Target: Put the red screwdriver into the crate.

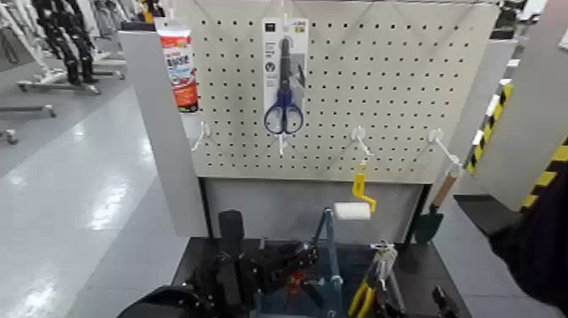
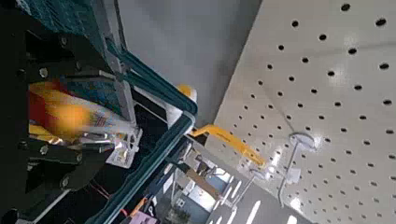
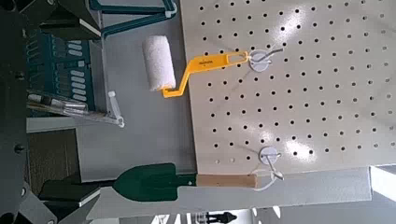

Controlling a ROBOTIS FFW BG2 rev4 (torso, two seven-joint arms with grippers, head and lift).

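The red screwdriver (image 1: pixel 292 284) shows as a small red shape at the tip of my left gripper (image 1: pixel 294 264), low over the dark grey-blue crate (image 1: pixel 334 283) at the bottom of the head view. In the left wrist view a blurred red and yellow handle (image 2: pixel 54 108) sits between the dark fingers (image 2: pixel 93 142), beside the crate's rim (image 2: pixel 154 82). The left gripper is opening. My right gripper (image 1: pixel 439 301) is a dark shape low at the right, beside the crate. The crate also shows in the right wrist view (image 3: pixel 58 65).
A pegboard (image 1: pixel 389 84) stands behind the crate. On it hang blue-handled scissors (image 1: pixel 283 106), a yellow-handled paint roller (image 1: pixel 358 201), a green trowel (image 1: pixel 431 222) and a red-and-white tube (image 1: pixel 179 68). Yellow-handled pliers (image 1: pixel 363 296) lie in the crate. A striped post (image 1: pixel 541 182) stands at the right.
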